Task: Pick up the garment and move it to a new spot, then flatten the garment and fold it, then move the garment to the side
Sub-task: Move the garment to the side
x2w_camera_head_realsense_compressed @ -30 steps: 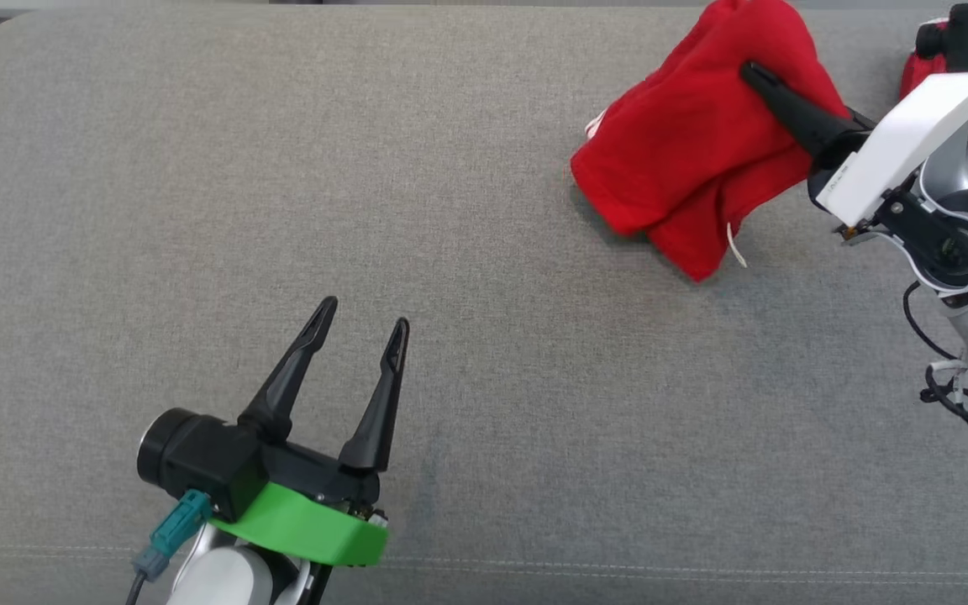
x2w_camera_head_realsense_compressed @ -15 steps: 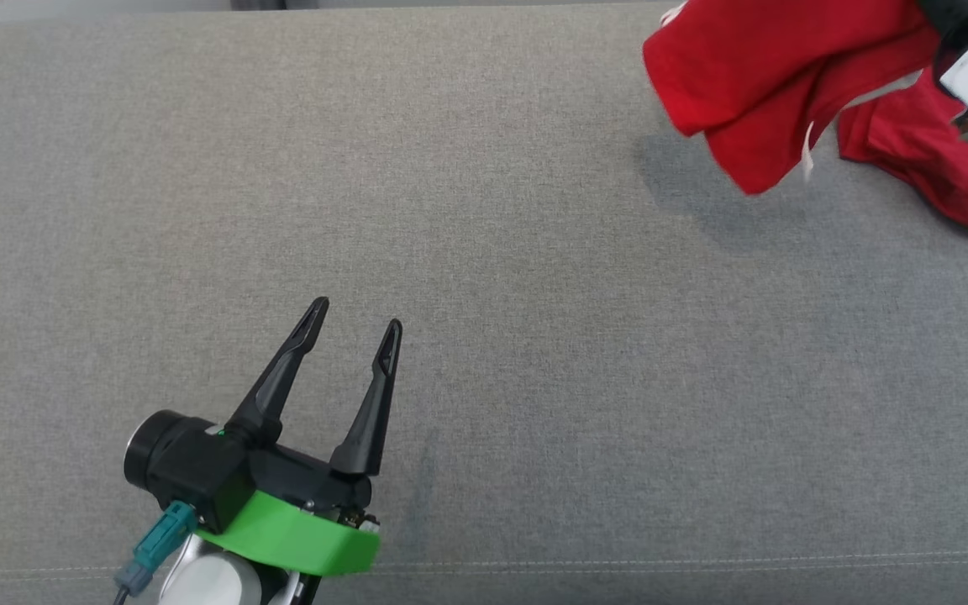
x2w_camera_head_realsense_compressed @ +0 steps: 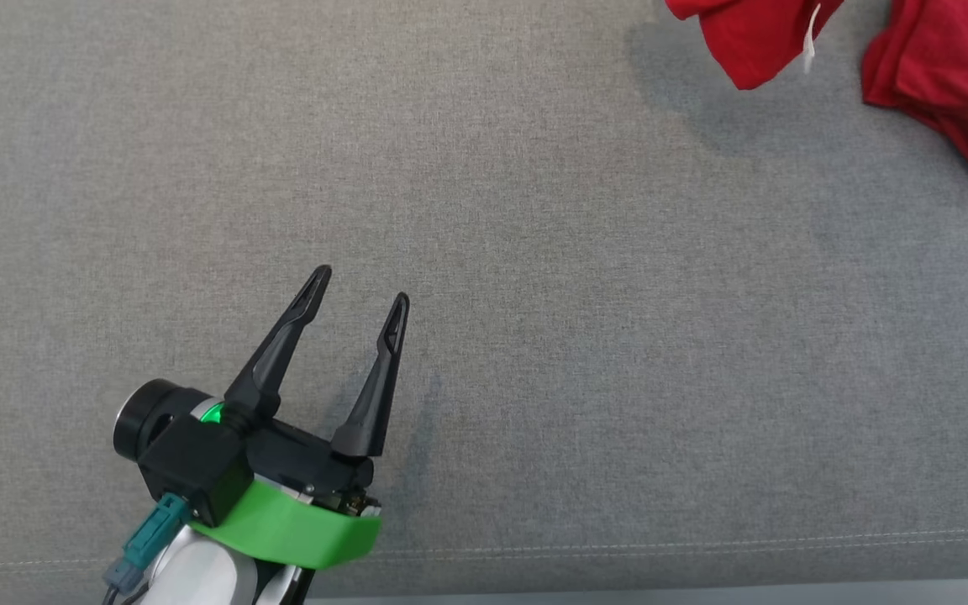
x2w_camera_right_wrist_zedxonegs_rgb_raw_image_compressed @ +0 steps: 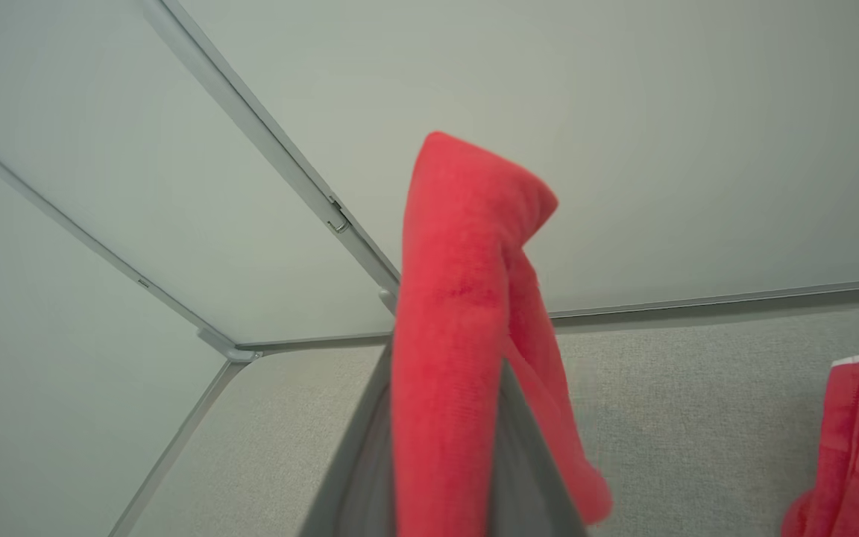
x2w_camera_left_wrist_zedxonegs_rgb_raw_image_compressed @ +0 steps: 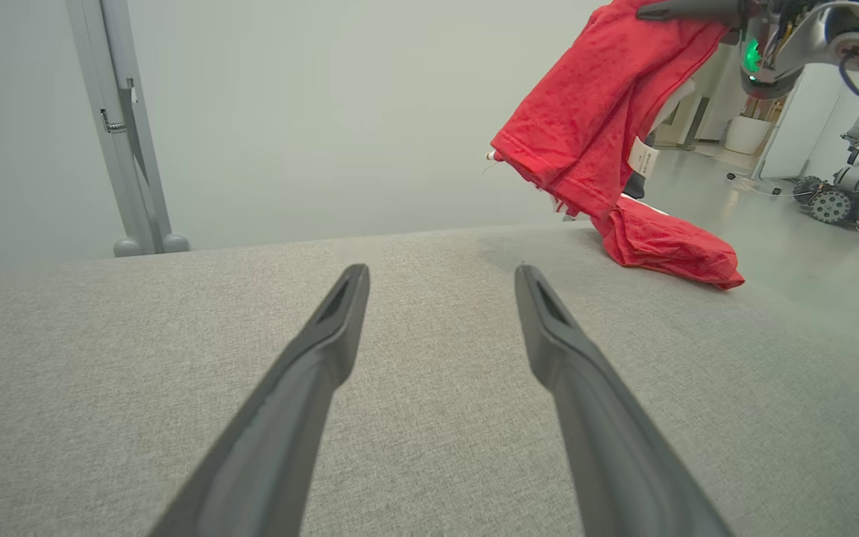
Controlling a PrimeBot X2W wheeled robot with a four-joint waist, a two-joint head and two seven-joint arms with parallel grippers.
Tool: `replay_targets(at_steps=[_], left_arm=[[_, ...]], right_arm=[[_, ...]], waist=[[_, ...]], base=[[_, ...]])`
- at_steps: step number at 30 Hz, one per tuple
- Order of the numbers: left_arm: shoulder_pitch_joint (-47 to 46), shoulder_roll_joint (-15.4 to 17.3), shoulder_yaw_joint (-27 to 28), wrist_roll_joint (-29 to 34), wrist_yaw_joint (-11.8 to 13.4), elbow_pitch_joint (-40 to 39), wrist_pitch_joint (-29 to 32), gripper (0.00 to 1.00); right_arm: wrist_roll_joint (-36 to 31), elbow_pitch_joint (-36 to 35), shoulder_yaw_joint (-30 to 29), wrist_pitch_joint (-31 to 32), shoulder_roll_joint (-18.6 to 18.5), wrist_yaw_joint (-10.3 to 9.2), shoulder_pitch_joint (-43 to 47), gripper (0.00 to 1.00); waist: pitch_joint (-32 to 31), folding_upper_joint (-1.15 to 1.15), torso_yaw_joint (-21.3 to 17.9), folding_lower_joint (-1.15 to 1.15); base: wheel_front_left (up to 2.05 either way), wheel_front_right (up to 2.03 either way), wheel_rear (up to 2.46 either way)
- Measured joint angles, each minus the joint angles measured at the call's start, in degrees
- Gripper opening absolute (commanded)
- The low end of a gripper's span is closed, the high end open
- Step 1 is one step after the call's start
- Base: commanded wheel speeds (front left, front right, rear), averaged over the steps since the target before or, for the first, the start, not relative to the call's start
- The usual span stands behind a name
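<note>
The garment (x2w_camera_left_wrist_zedxonegs_rgb_raw_image_compressed: pixel 593 112) is a red cloth. In the left wrist view it hangs from my right gripper (x2w_camera_left_wrist_zedxonegs_rgb_raw_image_compressed: pixel 646 10), high at the top right, and its lower end (x2w_camera_left_wrist_zedxonegs_rgb_raw_image_compressed: pixel 668 242) hangs free above the grey padded surface (x2w_camera_left_wrist_zedxonegs_rgb_raw_image_compressed: pixel 429 447). In the head view it and a separate red cloth lying on the surface sit at the top right. In the right wrist view the cloth (x2w_camera_right_wrist_zedxonegs_rgb_raw_image_compressed: pixel 459 313) drapes over my shut fingers (x2w_camera_right_wrist_zedxonegs_rgb_raw_image_compressed: pixel 359 477). My left gripper (x2w_camera_head_realsense_compressed: pixel 360 287) stands open and empty at the lower left, far from the cloth; its fingers (x2w_camera_left_wrist_zedxonegs_rgb_raw_image_compressed: pixel 325 350) are spread.
The surface's front edge, with its seam (x2w_camera_head_realsense_compressed: pixel 618 546), runs along the bottom of the head view. Beyond the surface stand a grey metal post (x2w_camera_left_wrist_zedxonegs_rgb_raw_image_compressed: pixel 124 127), a white bin (x2w_camera_left_wrist_zedxonegs_rgb_raw_image_compressed: pixel 746 134) and another wheeled robot (x2w_camera_left_wrist_zedxonegs_rgb_raw_image_compressed: pixel 854 186) on the floor.
My right gripper has lifted the garment off the surface, so it now hangs free over its shadow. The head camera has shifted, and the right arm has left its view. The left gripper stays open.
</note>
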Motion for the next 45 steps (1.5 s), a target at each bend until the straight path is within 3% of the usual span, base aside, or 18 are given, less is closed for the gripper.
replay_targets(at_steps=[3,16,29,45], left_arm=[[-0.41,0.14,0.25,0.04,0.0,-0.19,0.05,1.0],[-0.7,2.16,3.19,0.68,0.82,-1.22,0.27,1.0],[-1.79,3.85,3.54,1.34,0.86,-2.85,2.54,1.0],[-2.04,6.15,4.37,2.66,1.29,-5.34,6.04,1.0]], right_arm=[[0.32,0.6,-0.53,-0.03,0.56,-0.83,-1.16,0.0],[0.32,3.35,-1.37,-1.57,2.1,-0.83,-1.49,0.0],[1.26,5.79,-4.43,-2.97,-0.29,-0.83,-2.15,0.0],[1.23,14.68,-6.91,-5.52,-2.78,-1.92,-2.5,0.0]], waist=[[1.62,0.0,0.04,0.0],[5.74,0.0,-3.11,0.0],[8.32,0.0,-8.31,0.0],[13.78,0.0,-10.56,0.0]], base=[[0.0,0.0,0.0],[0.0,0.0,0.0],[0.0,0.0,0.0],[0.0,0.0,0.0]])
